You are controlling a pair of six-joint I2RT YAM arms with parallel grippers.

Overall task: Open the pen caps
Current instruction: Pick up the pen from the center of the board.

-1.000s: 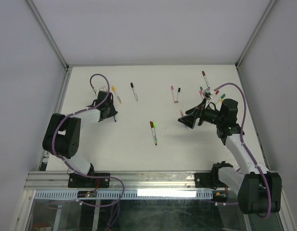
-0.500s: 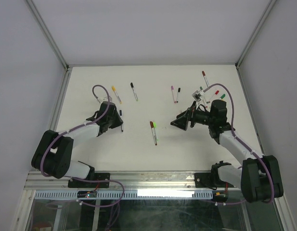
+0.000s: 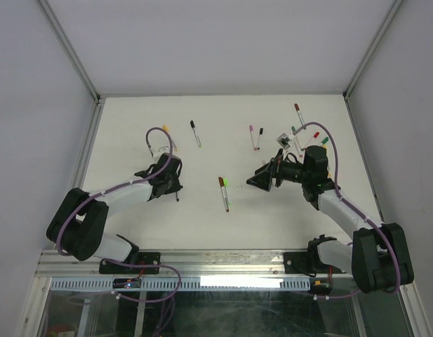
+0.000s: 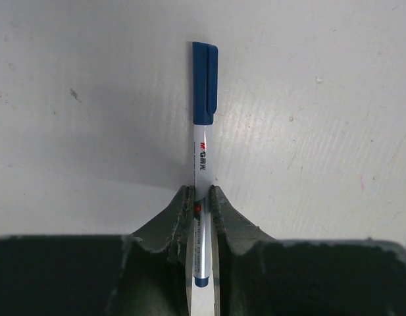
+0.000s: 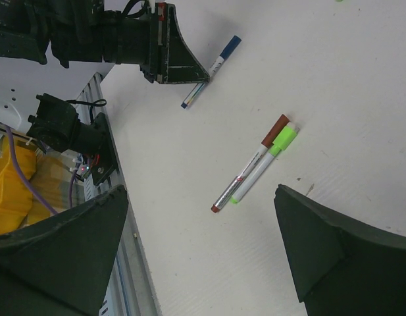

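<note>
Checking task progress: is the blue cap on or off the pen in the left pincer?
On. The blue cap covers the far end of the pen barrel, which the left pincer clamps.

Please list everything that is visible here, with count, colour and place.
Blue-capped pen: one, white barrel, cap on, clamped in the left gripper.
Middle pens: two, dark red cap and light green cap, side by side at the table's middle.
Black-capped pen: one, far side, left of middle.
Pink and black pens: two, side by side, far side.
Orange-capped pen: one, far left, partly behind the left arm's cable.
Right cluster: dark red, green and red caps, far right, partly behind the right arm; count unclear.
Table: one, white.
Left gripper: shut on the blue-capped pen.
Right gripper: open, empty, right of the middle pens.
</note>
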